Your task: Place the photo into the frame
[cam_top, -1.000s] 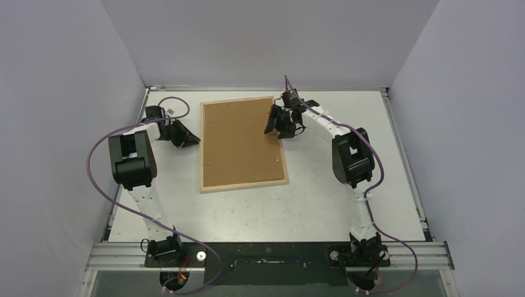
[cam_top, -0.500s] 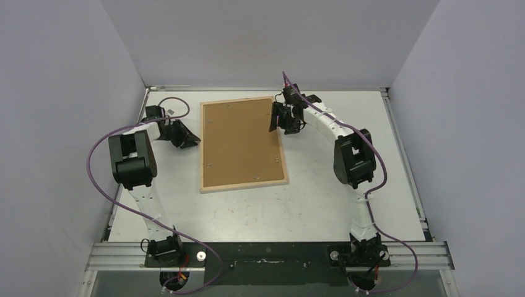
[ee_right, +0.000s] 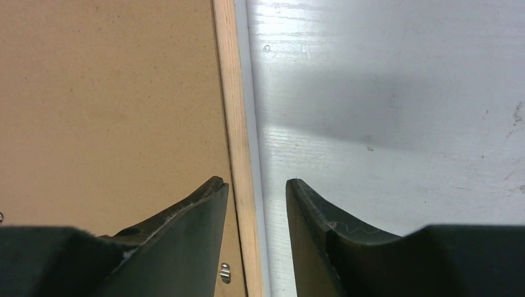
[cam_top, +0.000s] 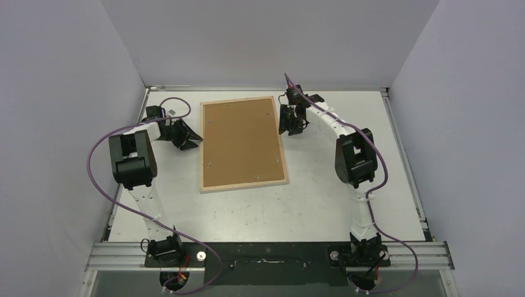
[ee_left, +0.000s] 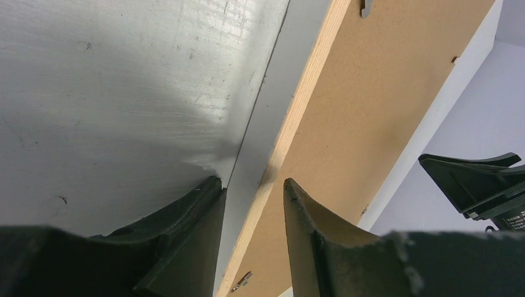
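Observation:
The frame [cam_top: 244,184] lies face down in the middle of the table, its pale wood back up, with a brown backing board [cam_top: 240,141] set in it. The photo is not in view. My left gripper [cam_top: 193,137] is open at the frame's left edge; in the left wrist view its jaws [ee_left: 251,185] straddle the wood rim [ee_left: 291,124]. My right gripper [cam_top: 286,120] is open at the frame's right edge near the far corner; in the right wrist view its jaws [ee_right: 255,182] straddle the rim [ee_right: 234,93], one finger over the board [ee_right: 105,93].
Small metal clips [ee_right: 225,271] sit along the board's edges. Grey walls close in the table on the left, back and right. A black rail [cam_top: 266,257] runs along the near edge by the arm bases.
My right gripper has moved to the right, from over the backing board to the frame's right rim. My left gripper has barely shifted.

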`<action>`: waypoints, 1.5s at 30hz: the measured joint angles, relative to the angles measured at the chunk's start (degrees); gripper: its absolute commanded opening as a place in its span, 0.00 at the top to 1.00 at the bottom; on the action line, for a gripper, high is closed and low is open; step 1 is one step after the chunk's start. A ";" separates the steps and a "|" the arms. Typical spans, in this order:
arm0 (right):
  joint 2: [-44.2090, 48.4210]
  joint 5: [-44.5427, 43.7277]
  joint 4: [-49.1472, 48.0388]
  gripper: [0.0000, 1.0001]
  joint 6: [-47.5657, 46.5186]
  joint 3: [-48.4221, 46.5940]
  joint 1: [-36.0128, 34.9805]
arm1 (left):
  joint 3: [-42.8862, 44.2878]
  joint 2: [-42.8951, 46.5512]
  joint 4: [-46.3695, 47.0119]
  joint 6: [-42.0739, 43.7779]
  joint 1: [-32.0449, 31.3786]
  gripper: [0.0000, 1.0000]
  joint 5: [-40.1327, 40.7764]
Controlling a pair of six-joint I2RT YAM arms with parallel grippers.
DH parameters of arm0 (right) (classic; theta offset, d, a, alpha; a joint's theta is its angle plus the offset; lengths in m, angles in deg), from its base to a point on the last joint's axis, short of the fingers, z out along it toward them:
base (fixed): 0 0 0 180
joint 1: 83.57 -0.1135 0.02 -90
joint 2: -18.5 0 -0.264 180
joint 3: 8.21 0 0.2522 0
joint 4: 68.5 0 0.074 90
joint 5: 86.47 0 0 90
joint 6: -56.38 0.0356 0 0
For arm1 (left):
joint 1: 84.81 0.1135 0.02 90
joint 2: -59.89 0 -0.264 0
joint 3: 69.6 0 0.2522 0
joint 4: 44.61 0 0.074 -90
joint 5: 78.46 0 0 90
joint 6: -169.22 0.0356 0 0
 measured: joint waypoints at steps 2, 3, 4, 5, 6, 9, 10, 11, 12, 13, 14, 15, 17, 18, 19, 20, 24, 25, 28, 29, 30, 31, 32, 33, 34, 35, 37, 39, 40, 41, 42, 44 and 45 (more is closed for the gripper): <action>-0.02 -0.09 0.28 0.60 -0.42 0.04 0.04 | 0.00 -0.02 0.00 0.00 0.00 0.62 -0.17; -0.02 -0.07 0.31 0.60 -0.57 0.04 0.04 | 0.00 -0.04 0.00 0.00 -0.02 0.62 -0.24; -0.02 -0.04 0.35 0.60 -0.66 0.04 0.04 | 0.00 -0.09 0.00 -0.02 0.00 0.63 -0.35; -0.04 -0.02 0.39 0.60 -0.76 0.04 0.04 | 0.00 -0.17 0.00 -0.02 0.00 0.63 -0.52; -0.13 0.07 0.44 0.59 -0.83 0.04 0.04 | 0.00 -0.24 0.02 -0.04 -0.02 0.64 -0.72; -0.44 0.44 0.68 0.58 -1.20 0.04 0.04 | 0.11 -0.70 0.00 -0.13 -0.02 0.65 -1.53; -0.55 0.55 0.81 0.58 -1.42 0.04 0.04 | 0.22 -0.90 0.00 -0.22 -0.02 0.65 -1.84; -0.61 0.59 1.07 0.58 -1.66 0.04 0.04 | 0.26 -0.96 0.00 -0.26 -0.02 0.65 -1.99; -0.66 0.63 1.22 0.58 -1.77 0.04 0.04 | 0.28 -1.01 0.00 -0.26 -0.02 0.65 -2.03; -0.70 0.70 1.33 0.58 -1.92 0.04 0.04 | 0.31 -1.03 0.00 -0.26 -0.02 0.65 -2.03; -0.76 0.76 1.44 0.59 -2.08 0.04 0.04 | 0.31 -1.05 0.00 -0.31 -0.02 0.66 -2.08; -0.92 0.79 1.44 0.59 -2.19 0.04 0.04 | 0.31 -1.07 0.00 -0.33 -0.02 0.66 -2.08; -1.42 0.94 1.49 0.59 -2.40 0.04 0.04 | 0.31 -1.07 0.00 -0.42 -0.02 0.66 -2.08; -1.68 0.96 1.60 0.59 -2.54 0.04 0.04 | 0.31 -1.07 0.00 -0.44 -0.02 0.66 -2.08; -2.14 1.03 1.75 0.59 -2.73 0.04 0.04 | 0.31 -1.07 0.00 -0.46 -0.02 0.66 -2.05; -2.47 1.07 1.88 0.59 -2.93 0.04 0.02 | 0.31 -1.07 0.00 -0.46 -0.02 0.66 -2.05; -3.85 1.68 2.36 0.60 -3.65 -0.33 0.07 | 0.31 -1.07 0.00 -0.46 -0.09 0.66 -2.05; -3.85 1.68 2.45 0.60 -3.76 -0.35 0.04 | 0.31 -1.07 0.00 -0.46 -0.09 0.66 -2.05; -3.98 1.95 2.45 0.59 -4.02 -0.50 -0.22 | 0.31 -1.07 0.00 -0.46 -0.13 0.66 -2.05; -4.02 2.01 2.43 0.59 -4.11 -0.52 -0.35 | 0.31 -1.07 0.00 -0.46 -0.13 0.66 -2.05; -4.07 1.97 2.45 0.58 -4.33 -0.66 -0.48 | 0.31 -1.07 0.00 -0.46 -0.13 0.66 -2.05; -4.09 2.03 2.47 0.56 -4.57 -0.72 -0.57 | 0.31 -1.09 0.00 -0.46 -0.13 0.66 -2.05; -4.13 2.05 2.45 0.54 -4.74 -0.74 -0.70 | 0.31 -1.09 0.00 -0.46 -0.15 0.66 -2.05; -4.13 2.10 2.45 0.53 -5.03 -0.76 -0.79 | 0.33 -1.11 0.00 -0.46 -0.15 0.66 -2.05; -4.15 2.29 2.43 0.52 -5.25 -0.79 -0.83 | 0.44 -1.18 0.00 -0.46 -0.13 0.66 -2.05; -4.20 2.60 2.38 0.51 -5.33 -0.79 -0.85 | 0.52 -1.22 0.00 -0.46 -0.13 0.66 -2.05; -4.22 2.97 2.32 0.48 -5.75 -0.79 -0.81 | 0.61 -1.29 0.00 -0.44 -0.11 0.66 -2.03; -4.24 3.13 2.32 0.45 -6.23 -0.79 -0.76 | 0.63 -1.29 0.02 -0.42 -0.09 0.66 -2.01; -4.24 3.17 2.34 0.45 -6.49 -0.79 -0.74 | 0.63 -1.29 0.02 -0.39 -0.07 0.66 -2.01; -4.24 3.19 2.34 0.45 -6.67 -0.79 -0.72 | 0.66 -1.29 0.02 -0.37 -0.04 0.66 -2.01; -4.26 3.28 2.34 0.45 -6.78 -0.79 -0.72 | 0.74 -1.36 0.02 -0.35 -0.02 0.66 -2.01; -4.26 3.32 2.36 0.45 -6.78 -0.79 -0.72 | 0.94 -1.49 0.00 -0.31 0.00 0.66 -2.01; -4.26 3.23 2.38 0.46 -6.75 -0.79 -0.72 | 0.94 -1.49 0.00 -0.28 0.02 0.66 -2.01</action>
